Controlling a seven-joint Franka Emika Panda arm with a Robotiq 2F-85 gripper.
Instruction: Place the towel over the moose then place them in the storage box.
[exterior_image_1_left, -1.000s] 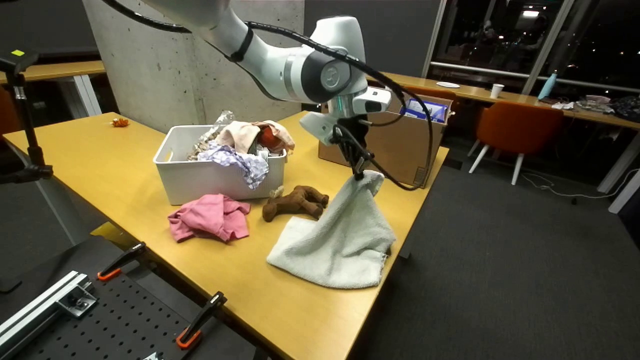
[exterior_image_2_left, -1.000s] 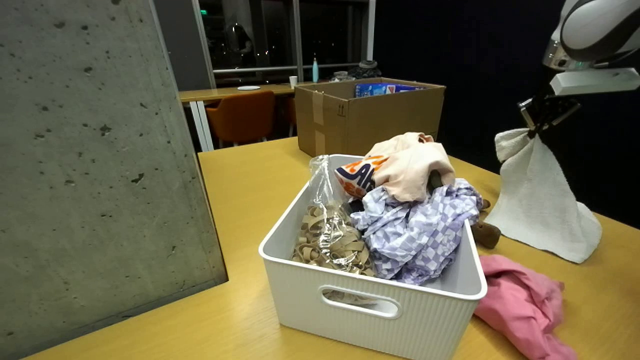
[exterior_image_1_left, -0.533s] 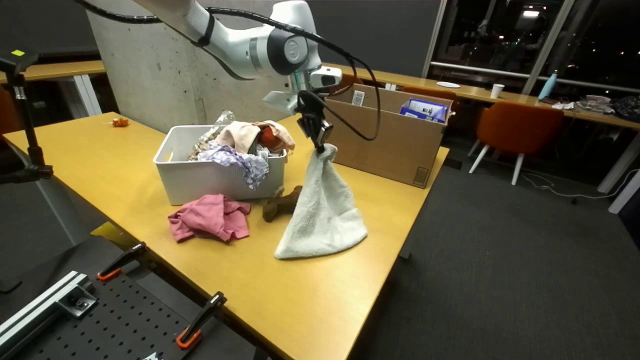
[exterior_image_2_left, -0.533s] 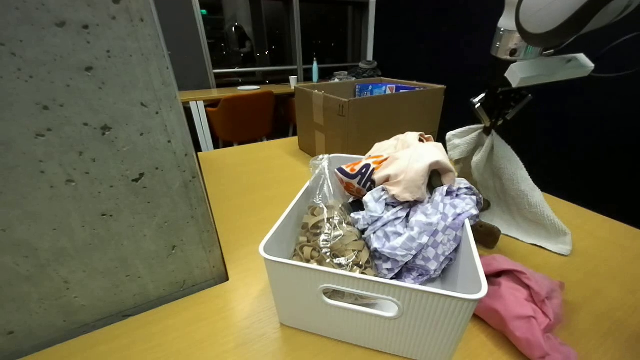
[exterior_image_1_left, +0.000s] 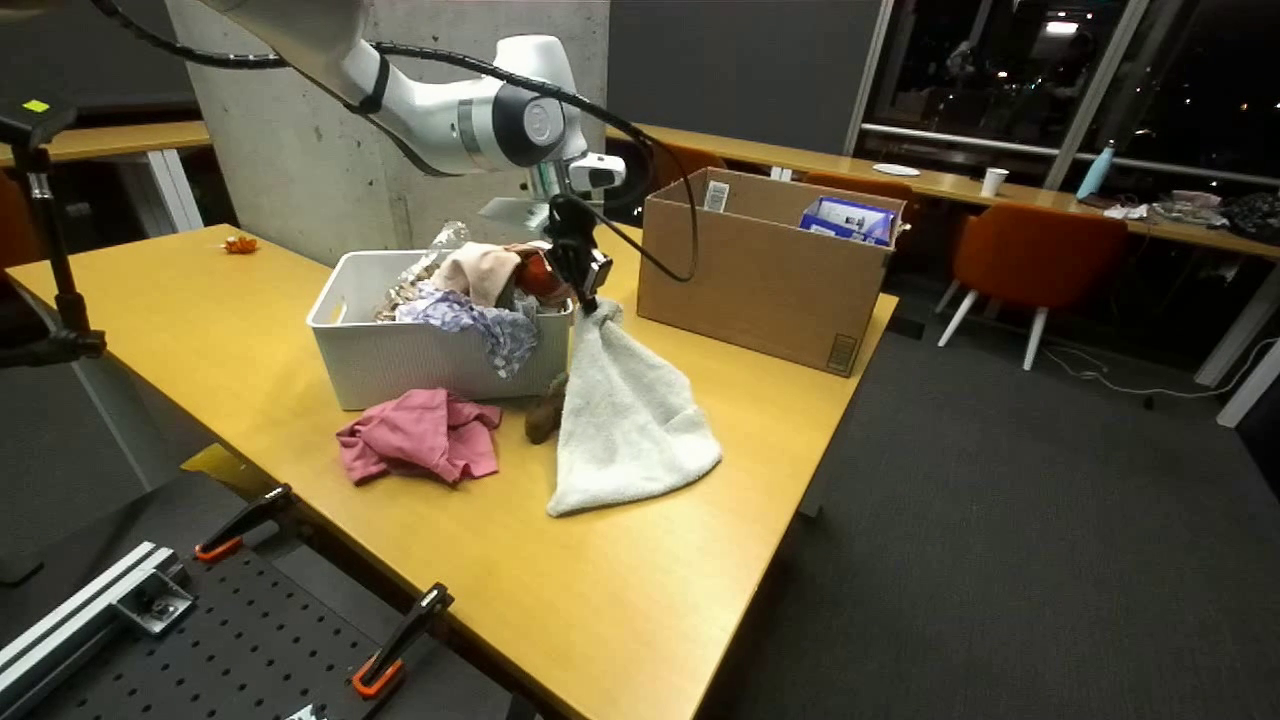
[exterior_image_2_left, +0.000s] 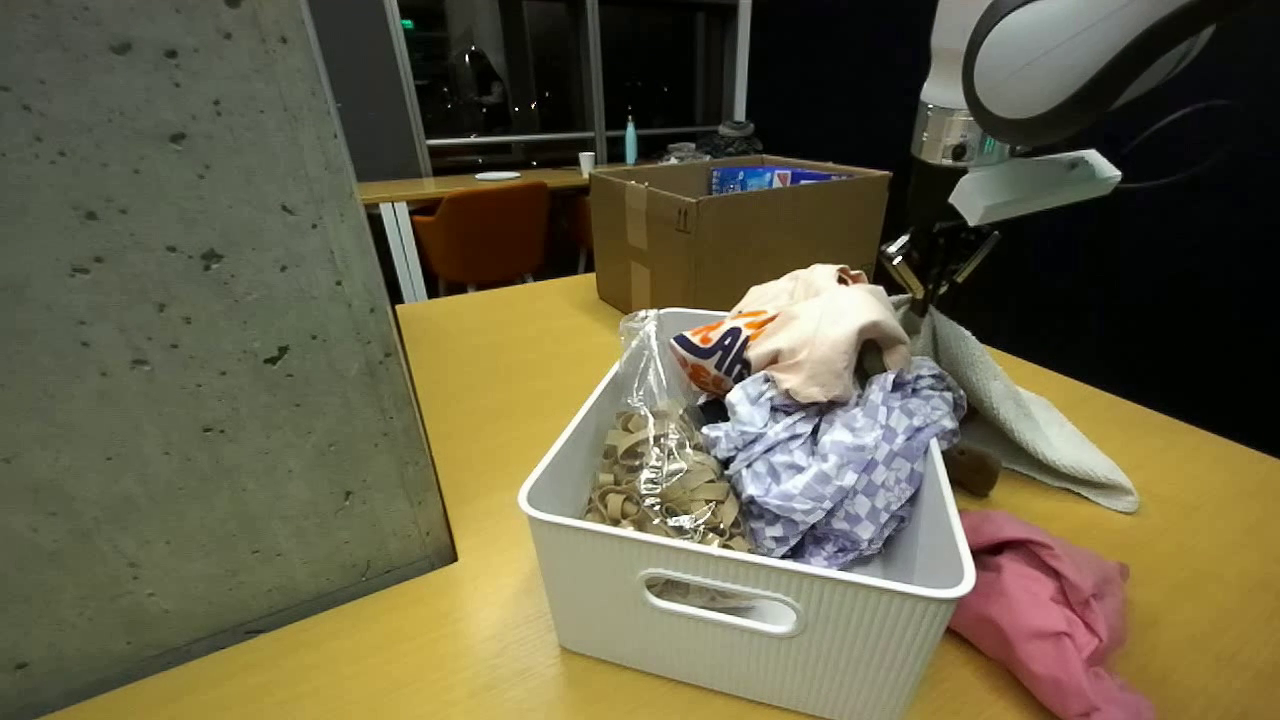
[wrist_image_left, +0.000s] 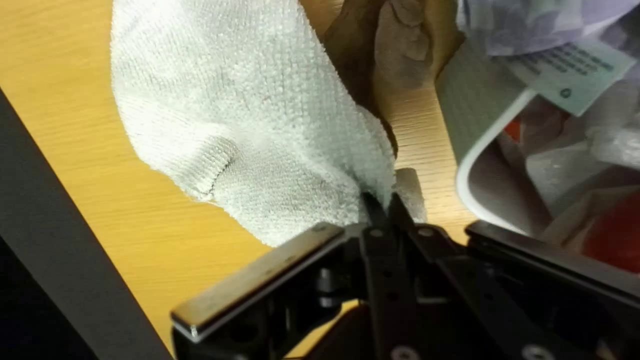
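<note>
The white towel (exterior_image_1_left: 630, 420) hangs from my gripper (exterior_image_1_left: 588, 304), its lower part spread on the table; it also shows in the wrist view (wrist_image_left: 240, 100). The fingertips (wrist_image_left: 382, 205) are shut on its upper corner. The brown moose (exterior_image_1_left: 544, 412) lies on the table beside the box, mostly hidden behind or under the towel; its end shows in an exterior view (exterior_image_2_left: 972, 468), and part shows in the wrist view (wrist_image_left: 355, 45). The white storage box (exterior_image_1_left: 440, 360) stands beside the moose. My gripper is near the box's end, a little above rim height.
The box holds a peach cloth (exterior_image_2_left: 820, 325), a purple checked cloth (exterior_image_2_left: 840, 470) and a clear bag of tan bands (exterior_image_2_left: 660, 480). A pink cloth (exterior_image_1_left: 425, 435) lies in front of the box. A large cardboard box (exterior_image_1_left: 760, 280) and a concrete pillar (exterior_image_2_left: 200, 300) stand nearby.
My gripper has carried the towel toward the storage box, across the moose, and has lowered slightly over the last half second. The towel now covers more of the moose from view.
</note>
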